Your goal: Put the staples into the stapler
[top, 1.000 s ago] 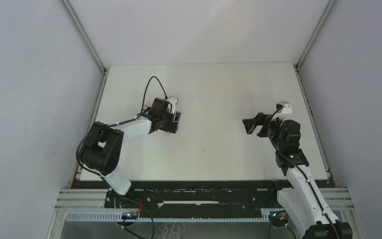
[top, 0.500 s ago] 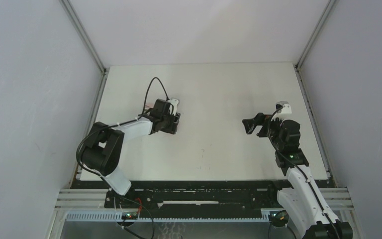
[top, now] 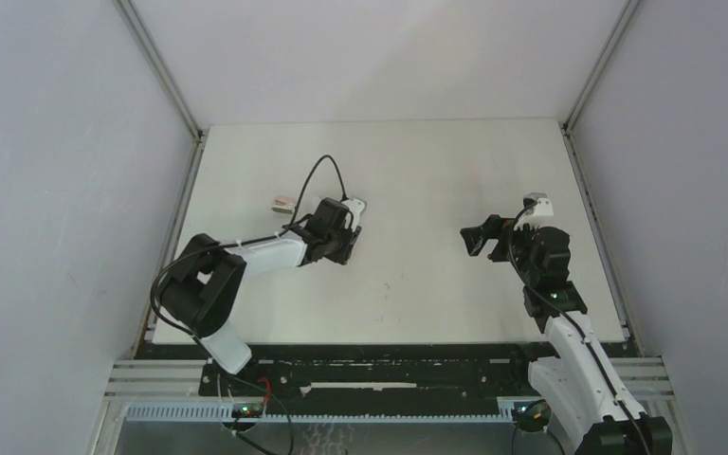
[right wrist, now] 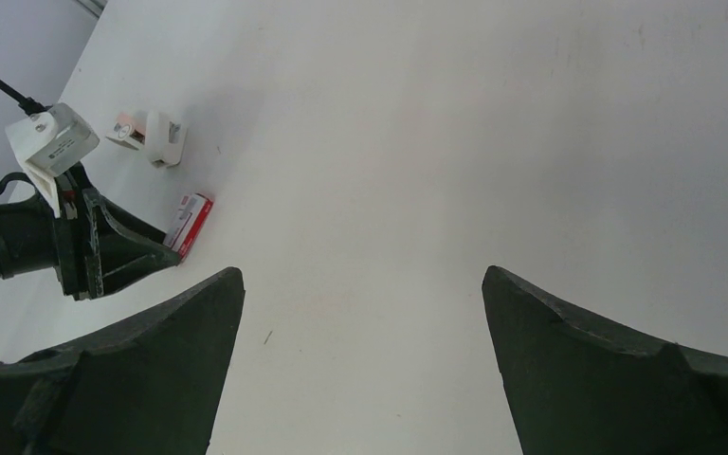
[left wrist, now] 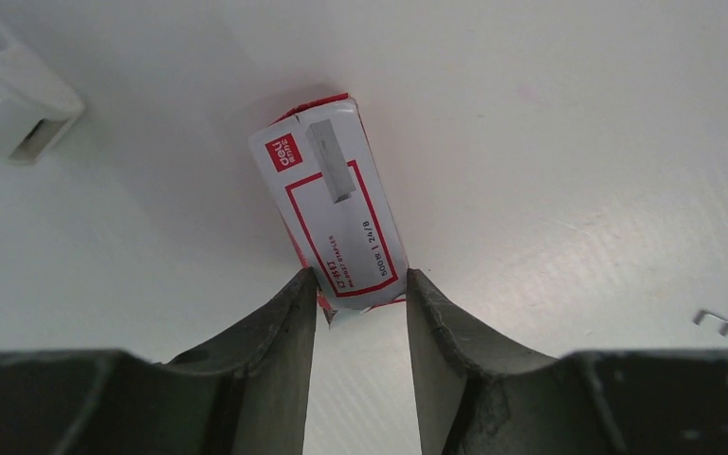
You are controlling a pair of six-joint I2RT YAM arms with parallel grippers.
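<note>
The red-and-white staple box (left wrist: 332,218) lies flat on the white table, also seen in the right wrist view as the box (right wrist: 190,221). The staples themselves are hidden inside it. My left gripper (left wrist: 360,280) pinches the box's near end, both fingertips touching its corners, with a crumpled flap between them. In the top view this left gripper (top: 349,245) sits left of centre. My right gripper (right wrist: 360,275) hangs wide open with nothing in it, at the right side (top: 474,237). I cannot tell whether the small white block (left wrist: 24,118) is the stapler.
The white block (right wrist: 166,140) lies next to a pinkish piece (right wrist: 125,126), back left of the box, seen from above as a small pink-white thing (top: 284,202). A single loose staple (left wrist: 712,322) lies to the right of the left fingers. Grey walls enclose the table.
The left gripper has shifted right and slightly nearer, uncovering the pink-white thing behind it, and its jaws have narrowed onto the box. The right arm has stayed still.
</note>
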